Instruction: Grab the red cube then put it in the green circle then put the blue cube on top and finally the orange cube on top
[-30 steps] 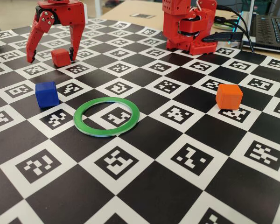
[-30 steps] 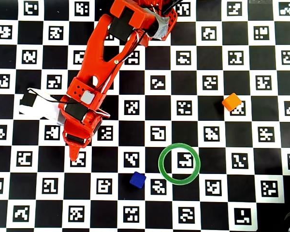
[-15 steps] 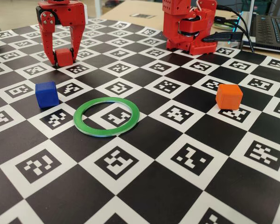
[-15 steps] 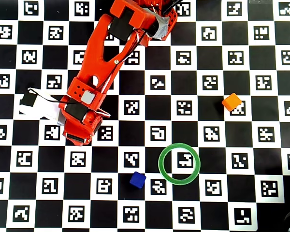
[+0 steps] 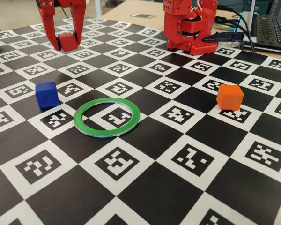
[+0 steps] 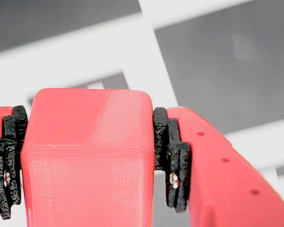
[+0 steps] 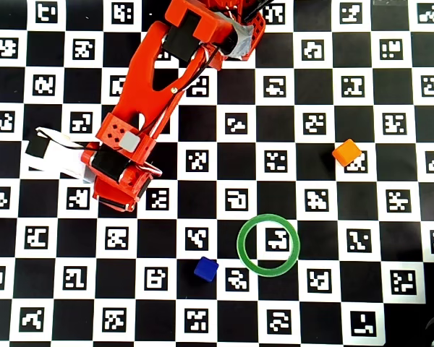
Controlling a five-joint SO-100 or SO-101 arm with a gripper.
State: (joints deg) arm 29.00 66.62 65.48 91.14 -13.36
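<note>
Fingers (image 6: 173, 156) of the gripper (image 5: 66, 41) clamp the red cube (image 5: 68, 41) from both sides, black pads pressed to its faces, holding it clear of the board (image 5: 145, 136). One arm (image 7: 155, 79), one ring and three cubes show. Largest is the checkered marker board, then the arm's base (image 5: 189, 26) and a laptop (image 5: 271, 28) well right of the fingers in the fixed view. The ring (image 5: 107, 116) lies flat, nearer the camera than the fingers, empty inside. The cubes are matte with rounded edges: the blue cube (image 5: 47, 94) just left of the ring, the orange cube (image 5: 229, 97) well apart to the right.
</note>
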